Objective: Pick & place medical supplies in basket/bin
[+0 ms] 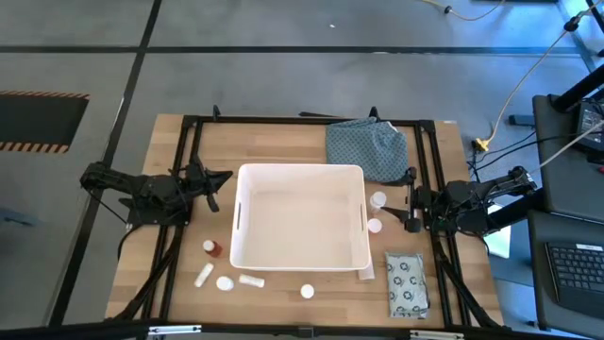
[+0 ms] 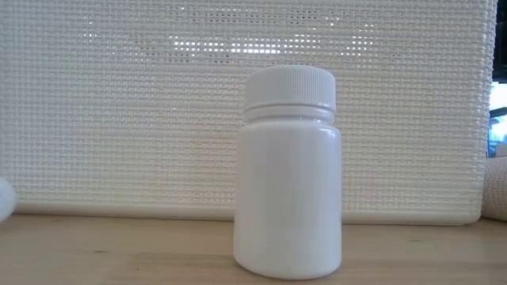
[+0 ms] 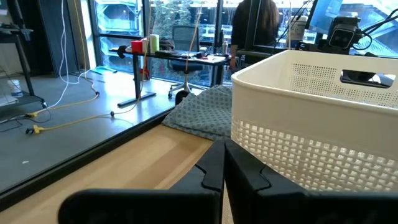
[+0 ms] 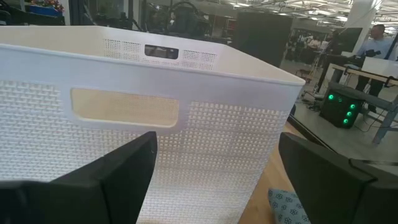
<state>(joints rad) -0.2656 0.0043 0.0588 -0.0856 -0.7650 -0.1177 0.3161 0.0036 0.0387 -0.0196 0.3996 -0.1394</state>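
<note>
The large white rectangular plastic tub (image 1: 300,217) sat mid-table. 2 small white round bottles (image 1: 377,212) stood between its right wall and the right gripper (image 1: 408,210), whose fingers gaped wide, holding nothing. The left gripper (image 1: 213,182) lay pinched shut and empty near the tub's left wall. A small red bottle (image 1: 214,248), white tubes (image 1: 250,280) and a grey-white ring-printed packet (image 1: 407,283) lay along the front; a blue-green patterned cloth (image 1: 366,145) lay behind.
</note>
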